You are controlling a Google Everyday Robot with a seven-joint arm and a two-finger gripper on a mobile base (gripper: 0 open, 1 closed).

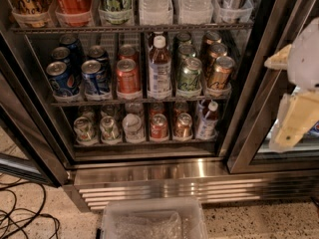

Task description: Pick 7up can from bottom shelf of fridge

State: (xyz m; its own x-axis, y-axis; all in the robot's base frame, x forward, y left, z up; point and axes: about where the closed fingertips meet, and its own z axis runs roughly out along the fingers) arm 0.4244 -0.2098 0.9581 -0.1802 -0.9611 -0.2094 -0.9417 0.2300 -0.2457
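Observation:
The fridge stands open with a steel grille at its base. On the bottom shelf two pale green-and-silver 7up cans stand at the left, one beside the other. To their right stand a silvery can, a red can, a copper-brown can and a small bottle. My gripper hangs at the right edge of the view, in front of the right glass door, well right of and above the 7up cans. It is open and empty.
The middle rack holds blue cans, a red can, a bottle, green and copper cans. The left door swings outward. A clear plastic bin sits on the floor in front of the grille. Black cables lie at the lower left.

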